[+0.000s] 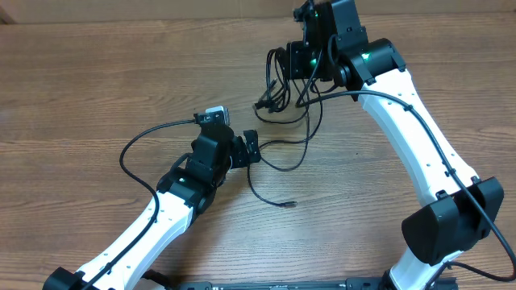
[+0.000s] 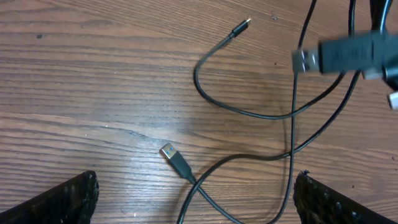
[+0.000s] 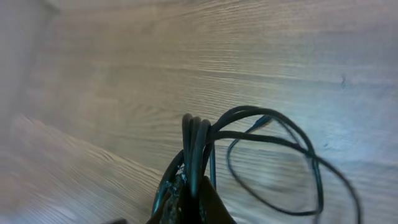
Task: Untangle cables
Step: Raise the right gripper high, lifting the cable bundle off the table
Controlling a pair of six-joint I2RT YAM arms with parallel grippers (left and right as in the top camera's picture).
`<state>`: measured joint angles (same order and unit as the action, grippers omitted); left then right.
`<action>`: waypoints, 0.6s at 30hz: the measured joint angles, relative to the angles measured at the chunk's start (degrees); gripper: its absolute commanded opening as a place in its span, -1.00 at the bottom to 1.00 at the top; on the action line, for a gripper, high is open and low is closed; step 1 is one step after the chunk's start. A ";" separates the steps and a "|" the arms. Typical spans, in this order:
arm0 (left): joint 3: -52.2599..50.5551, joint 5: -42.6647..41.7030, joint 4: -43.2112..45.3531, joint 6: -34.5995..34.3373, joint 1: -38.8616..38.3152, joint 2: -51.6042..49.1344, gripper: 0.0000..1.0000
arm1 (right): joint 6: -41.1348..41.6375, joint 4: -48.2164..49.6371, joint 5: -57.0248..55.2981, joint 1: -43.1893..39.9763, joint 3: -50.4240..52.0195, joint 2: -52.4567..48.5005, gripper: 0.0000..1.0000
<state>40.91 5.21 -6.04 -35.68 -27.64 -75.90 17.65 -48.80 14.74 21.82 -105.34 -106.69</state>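
Observation:
The cables [image 1: 278, 80] are thin black cords. A bunch of their loops hangs from my right gripper [image 1: 292, 68] at the far middle of the table. The right wrist view shows that gripper [image 3: 196, 193] shut on several strands [image 3: 198, 143], with loops [image 3: 280, 140] dangling beyond. Loose strands trail down to a small plug [image 1: 291, 205] lying on the wood. My left gripper [image 1: 251, 147] stands open just above these strands. In its wrist view the fingers [image 2: 71, 199] sit wide apart, a crossing of cords [image 2: 198, 186] and a USB plug [image 2: 169, 152] between them, untouched. Another plug [image 2: 336, 55] hangs blurred at the upper right.
The wooden table [image 1: 97, 80] stretches to the left and far back. A thicker black wire [image 1: 133, 145] loops out from the left arm, and another [image 1: 403, 101] runs along the white right arm. A thin connector [image 2: 244, 25] lies farther ahead.

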 measured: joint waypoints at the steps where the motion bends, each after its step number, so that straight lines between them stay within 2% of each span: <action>1: 0.00 0.00 0.00 -0.02 0.00 0.00 0.99 | 1.81 -0.07 -0.02 0.00 0.00 0.00 -0.92; 6: -0.02 -1.07 0.85 -0.15 0.00 0.00 1.00 | 10.12 -0.13 -0.02 -0.04 0.00 0.00 -0.92; 14: 0.00 -5.14 8.81 0.09 0.00 0.00 0.99 | 25.59 -4.48 -2.75 -0.09 0.00 0.00 -0.93; 18: 0.00 -7.30 13.62 2.32 0.00 0.00 1.00 | 29.38 -5.05 -5.14 -0.09 0.00 0.00 -0.93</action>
<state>40.91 -2.09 7.57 -33.36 -27.64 -75.90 47.03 -53.84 9.61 21.74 -105.34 -106.69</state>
